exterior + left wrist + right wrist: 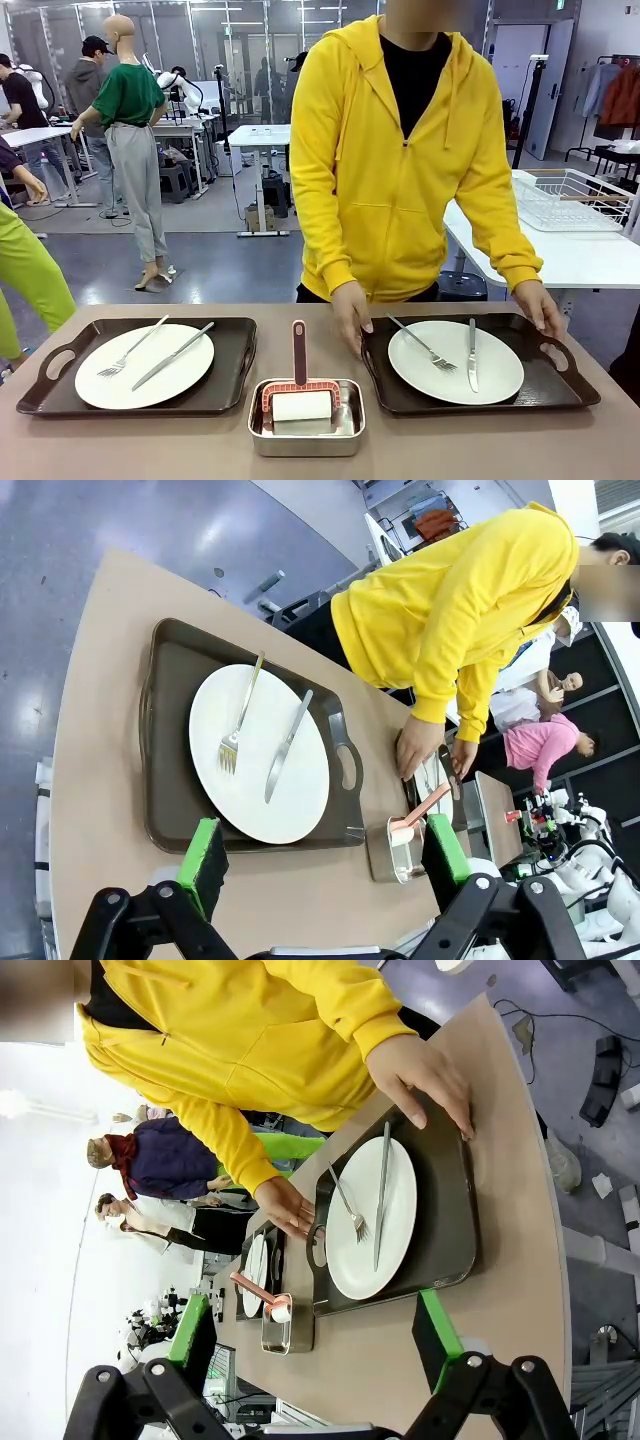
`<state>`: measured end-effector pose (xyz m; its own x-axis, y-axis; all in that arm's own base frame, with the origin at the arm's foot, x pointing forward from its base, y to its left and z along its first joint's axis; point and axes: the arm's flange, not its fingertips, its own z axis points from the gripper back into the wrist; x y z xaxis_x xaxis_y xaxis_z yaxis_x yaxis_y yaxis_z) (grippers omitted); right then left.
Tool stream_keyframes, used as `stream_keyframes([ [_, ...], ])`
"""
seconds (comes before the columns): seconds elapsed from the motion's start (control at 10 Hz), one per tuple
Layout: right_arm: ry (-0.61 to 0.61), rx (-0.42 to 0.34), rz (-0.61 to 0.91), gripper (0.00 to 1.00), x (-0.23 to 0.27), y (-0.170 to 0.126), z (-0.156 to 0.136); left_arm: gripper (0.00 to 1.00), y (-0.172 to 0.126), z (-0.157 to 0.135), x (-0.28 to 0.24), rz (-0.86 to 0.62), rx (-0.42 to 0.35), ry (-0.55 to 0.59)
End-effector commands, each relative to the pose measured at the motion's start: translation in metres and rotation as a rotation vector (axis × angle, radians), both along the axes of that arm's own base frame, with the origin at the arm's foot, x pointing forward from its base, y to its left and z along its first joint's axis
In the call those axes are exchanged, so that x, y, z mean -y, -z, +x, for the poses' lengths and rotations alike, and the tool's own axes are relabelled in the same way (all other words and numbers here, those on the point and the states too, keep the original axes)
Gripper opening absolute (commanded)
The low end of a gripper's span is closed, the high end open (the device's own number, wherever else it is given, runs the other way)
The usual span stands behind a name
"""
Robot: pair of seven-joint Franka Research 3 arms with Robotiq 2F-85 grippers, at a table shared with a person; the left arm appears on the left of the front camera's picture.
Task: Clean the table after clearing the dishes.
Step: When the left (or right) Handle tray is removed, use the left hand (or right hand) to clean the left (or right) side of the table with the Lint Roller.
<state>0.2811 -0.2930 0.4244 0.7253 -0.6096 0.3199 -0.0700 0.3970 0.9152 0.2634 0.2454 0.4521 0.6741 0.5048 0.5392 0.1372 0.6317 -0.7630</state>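
Note:
On the taupe table (120, 445) two dark brown trays each carry a white plate with a fork and knife. The left plate (145, 365) lies on the left tray (235, 385); the right plate (455, 361) lies on the right tray (555, 385). The person in a yellow hoodie holds the right tray with a hand (350, 312) on each end. In the left wrist view my left gripper (325, 855) hangs open above the table near the left plate (258, 752). My right gripper (315, 1335) is open above the table near the right plate (372, 1218).
A small steel pan (306, 418) between the trays holds a red-framed white roller (300, 395) with its handle pointing away from me. The person stands at the far table edge. A white table with a wire rack (570, 200) stands behind on the right.

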Motion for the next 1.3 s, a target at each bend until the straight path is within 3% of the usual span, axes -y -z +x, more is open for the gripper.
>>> stream_keyframes([
  [0.0, -0.007, 0.002, 0.0, 1.0, -0.0002, -0.0013, -0.0033, 1.0, 0.002, -0.0014, -0.0021, 0.005, 0.007, 0.007],
  [1.2, -0.007, 0.002, 0.0, 1.0, -0.0002, -0.0013, -0.0033, 1.0, 0.002, -0.0014, -0.0021, 0.005, 0.007, 0.007],
])
